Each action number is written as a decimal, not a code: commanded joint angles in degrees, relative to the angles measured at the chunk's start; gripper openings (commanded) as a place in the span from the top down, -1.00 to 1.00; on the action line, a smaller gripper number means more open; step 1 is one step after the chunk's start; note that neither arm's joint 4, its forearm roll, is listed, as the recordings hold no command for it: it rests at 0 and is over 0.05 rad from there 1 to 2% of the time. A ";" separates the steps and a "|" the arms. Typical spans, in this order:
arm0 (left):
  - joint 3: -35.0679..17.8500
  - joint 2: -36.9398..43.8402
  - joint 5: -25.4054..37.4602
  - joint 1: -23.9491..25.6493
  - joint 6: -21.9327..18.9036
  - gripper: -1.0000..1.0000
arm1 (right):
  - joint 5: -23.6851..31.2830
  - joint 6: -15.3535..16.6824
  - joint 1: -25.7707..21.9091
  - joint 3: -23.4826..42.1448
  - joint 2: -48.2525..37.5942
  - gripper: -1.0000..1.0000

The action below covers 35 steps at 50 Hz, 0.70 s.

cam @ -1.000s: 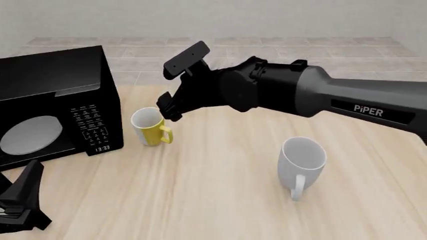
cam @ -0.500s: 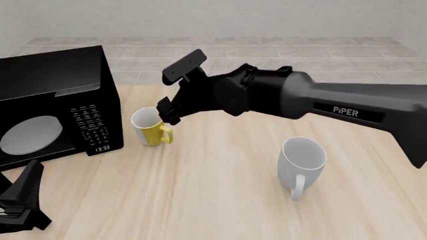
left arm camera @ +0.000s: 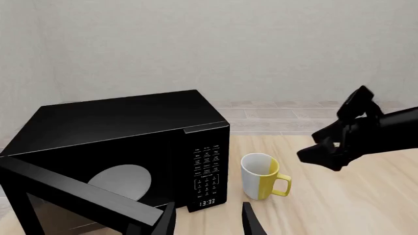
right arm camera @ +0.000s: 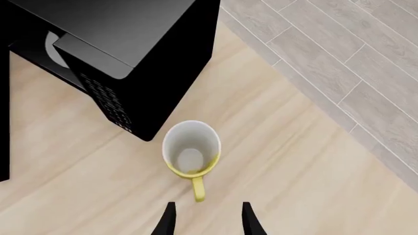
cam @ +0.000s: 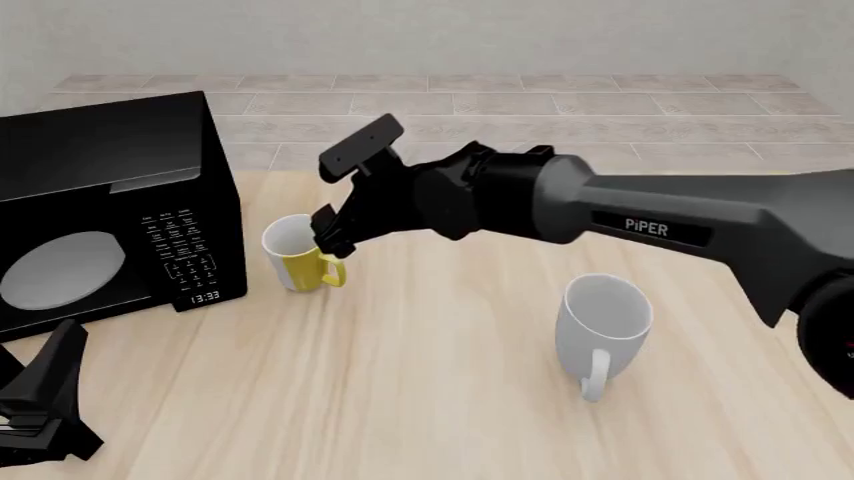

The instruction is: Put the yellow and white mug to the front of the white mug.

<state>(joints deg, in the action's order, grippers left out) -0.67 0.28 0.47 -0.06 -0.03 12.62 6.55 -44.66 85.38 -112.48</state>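
Observation:
The yellow and white mug [cam: 299, 256] stands upright beside the microwave, handle toward the table's front right. In the right wrist view the yellow and white mug [right arm camera: 191, 151] shows its white inside from above. My right gripper [cam: 328, 234] hovers just over its handle side, open, with the handle lying just ahead of the gap in the right gripper [right arm camera: 207, 220]. The white mug [cam: 605, 318] stands upright at the front right, well apart. At the front left corner my left gripper [cam: 43, 400] rests low; the left gripper [left arm camera: 209, 223] is open and holds nothing.
A black microwave [cam: 114, 205] fills the left side of the table, its door swung open toward the left arm. The table's far edge [cam: 534, 172] meets a tiled floor beyond.
My right gripper has slid left and lower, closing in on the yellow and white mug's handle. Both mugs and the left arm have stayed still.

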 commanded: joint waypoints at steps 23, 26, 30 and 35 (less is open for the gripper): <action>0.00 -0.06 0.01 0.03 -0.08 -1.00 | -1.75 -0.71 -0.02 1.14 -3.67 -1.00; 0.00 -0.06 0.01 0.02 -0.07 -1.00 | -1.90 -0.98 -0.07 1.19 -4.09 -1.00; 0.00 -0.06 0.01 0.03 -0.06 -1.00 | -2.08 -1.01 0.01 1.31 -4.54 -1.00; 0.00 -0.06 0.01 0.03 -0.07 -1.00 | -2.05 -1.05 0.02 1.93 -5.36 -1.00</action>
<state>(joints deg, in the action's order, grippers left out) -0.67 0.28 0.46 -0.06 -0.03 11.12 5.70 -44.69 86.88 -116.44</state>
